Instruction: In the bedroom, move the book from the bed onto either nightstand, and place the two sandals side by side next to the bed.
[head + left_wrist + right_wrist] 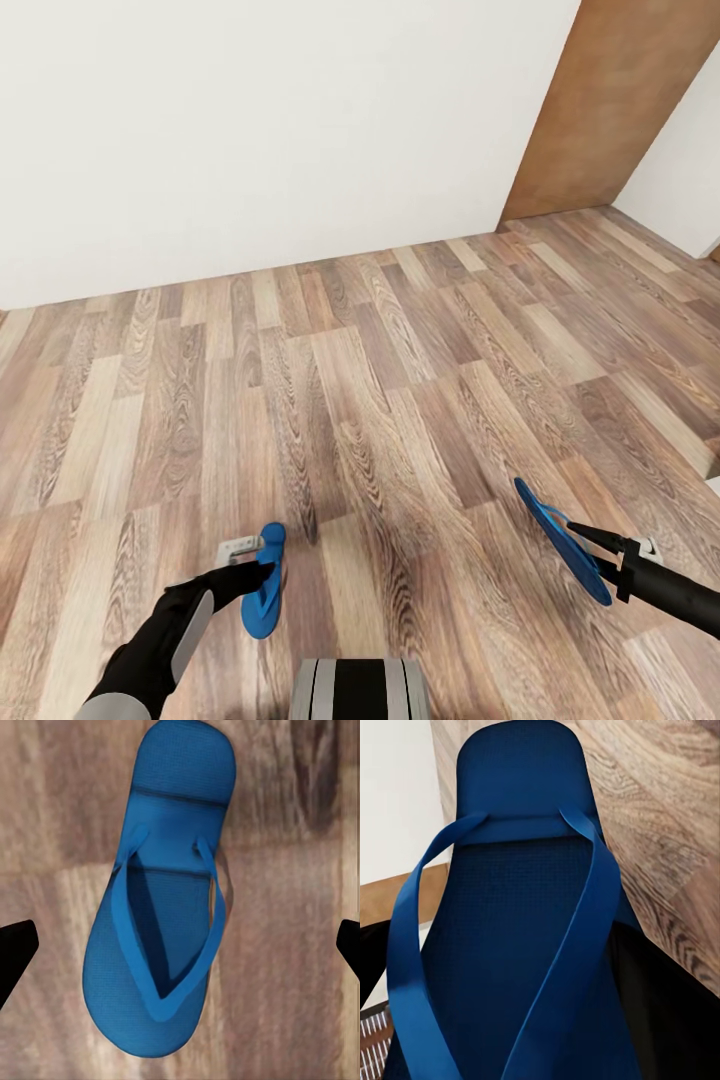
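Observation:
Two bright blue sandals show. One sandal [264,590] [161,922] lies flat on the wood-plank floor, straps up. My left gripper [262,573] [180,945] hovers just over it, open, with its dark fingertips [15,949] wide apart on either side and clear of it. The other sandal [560,540] [521,907] is lifted off the floor and tilted on edge, with my right gripper [592,552] [525,1035] shut on its toe end. The bed, book and nightstands are out of view.
A white wall [250,130] runs across the far side. A brown wooden panel [620,100] stands at the far right corner. Plank floor [380,400] stretches between me and the wall. My base [360,690] shows at the bottom edge.

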Motion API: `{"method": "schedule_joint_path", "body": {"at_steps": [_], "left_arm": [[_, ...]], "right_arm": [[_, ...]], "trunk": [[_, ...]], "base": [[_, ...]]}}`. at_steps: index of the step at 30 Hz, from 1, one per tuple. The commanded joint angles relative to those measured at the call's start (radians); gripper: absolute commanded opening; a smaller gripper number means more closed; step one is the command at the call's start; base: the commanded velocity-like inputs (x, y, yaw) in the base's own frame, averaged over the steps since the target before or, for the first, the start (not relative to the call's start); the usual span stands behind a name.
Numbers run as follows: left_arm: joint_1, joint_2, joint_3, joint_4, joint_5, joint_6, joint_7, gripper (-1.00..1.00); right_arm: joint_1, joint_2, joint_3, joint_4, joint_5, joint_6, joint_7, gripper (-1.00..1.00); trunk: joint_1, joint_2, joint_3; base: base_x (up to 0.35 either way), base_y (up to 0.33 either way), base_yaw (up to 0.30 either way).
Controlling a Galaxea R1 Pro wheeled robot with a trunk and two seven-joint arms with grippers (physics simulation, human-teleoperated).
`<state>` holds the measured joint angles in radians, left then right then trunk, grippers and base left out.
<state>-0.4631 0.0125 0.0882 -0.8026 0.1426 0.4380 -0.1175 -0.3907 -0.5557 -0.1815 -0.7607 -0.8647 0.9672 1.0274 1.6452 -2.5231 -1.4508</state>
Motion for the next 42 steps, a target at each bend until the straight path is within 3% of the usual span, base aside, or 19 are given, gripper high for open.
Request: {"method": "schedule_joint_path", "body": {"at_steps": [1,34,42], "left_arm": [[0.0,-0.002,0.002,-0.001,0.008,0.007,-0.002,1.0],[0.0,-0.011,0.002,-0.001,0.008,0.007,-0.002,1.0],[0.0,-0.011,0.002,-0.001,0.008,0.007,-0.002,1.0]], "right_arm": [[0.0,0.0,0.0,0.0,0.001,0.004,0.002,-1.0],[0.0,0.001,0.004,0.0,0.001,0.004,0.002,-1.0],[0.0,0.002,0.004,0.0,0.001,0.004,0.002,-1.0]], "trunk": [[0.0,0.0,-0.001],[0.014,-0.008,-0.124],[0.014,-0.008,-0.124]], "base": [[0.0,0.0,0.0],[0.0,0.0,0.0],[0.0,0.0,0.0]]}}
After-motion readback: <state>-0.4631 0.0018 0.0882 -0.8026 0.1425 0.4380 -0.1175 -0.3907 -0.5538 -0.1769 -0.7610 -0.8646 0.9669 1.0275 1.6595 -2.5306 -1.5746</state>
